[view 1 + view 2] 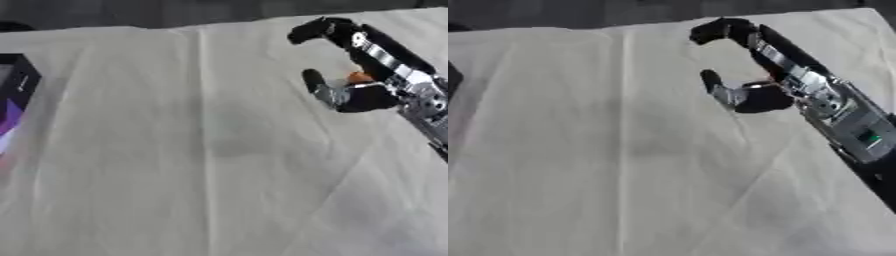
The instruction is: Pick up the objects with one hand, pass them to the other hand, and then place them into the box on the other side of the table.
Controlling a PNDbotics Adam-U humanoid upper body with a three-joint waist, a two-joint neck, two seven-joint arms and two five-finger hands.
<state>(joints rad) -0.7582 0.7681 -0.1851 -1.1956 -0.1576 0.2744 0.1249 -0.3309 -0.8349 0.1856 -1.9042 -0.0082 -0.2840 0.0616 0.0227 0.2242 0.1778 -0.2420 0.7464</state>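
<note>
Overhead, right hand [750, 75] — pale creased cloth [192, 150] beneath.

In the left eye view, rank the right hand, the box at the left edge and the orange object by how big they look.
1. right hand, spread wide across the upper right.
2. box, though the picture's edge cuts it off, so its full size is unsure.
3. orange object, only a small patch showing behind the hand.

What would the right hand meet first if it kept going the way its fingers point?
The right hand points leftward over the cloth-covered table; that line looks free until the box at the left edge, though height is unclear.
</note>
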